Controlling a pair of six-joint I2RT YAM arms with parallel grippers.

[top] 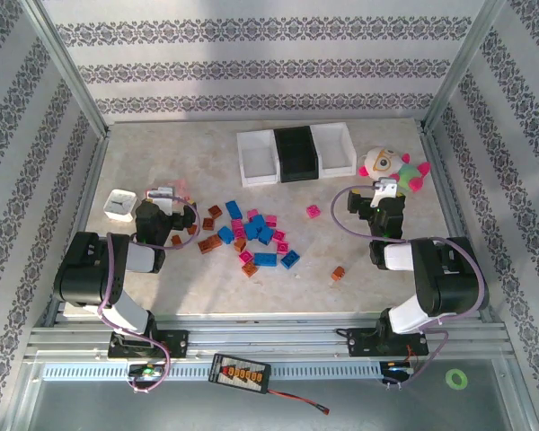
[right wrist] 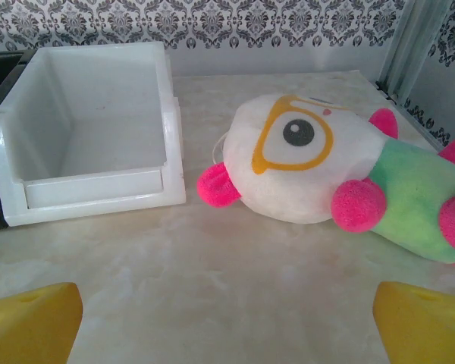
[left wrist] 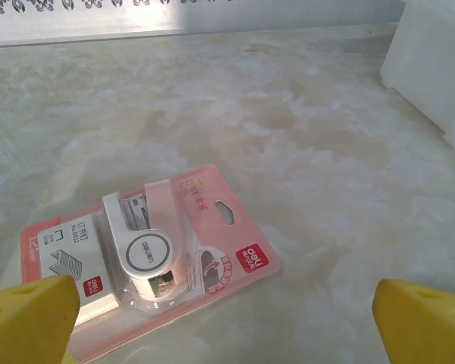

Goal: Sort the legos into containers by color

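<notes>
While the legos [top: 265,259] lie scattered mid-frame below the bins [top: 296,153], left gripper [left wrist: 227,324] gapes empty over a stapler packet [left wrist: 148,258], right gripper [right wrist: 227,326] spread wide facing the plush toy [right wrist: 303,159].

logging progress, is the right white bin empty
Empty: in the right wrist view the bin has a bare white floor, nothing in it.

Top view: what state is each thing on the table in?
left end effector: open, empty
right end effector: open, empty
legos: loose on table, unsorted
left white bin: empty
black bin: empty
right white bin: empty
plush toy: lying down
stapler packet: lying flat
</notes>
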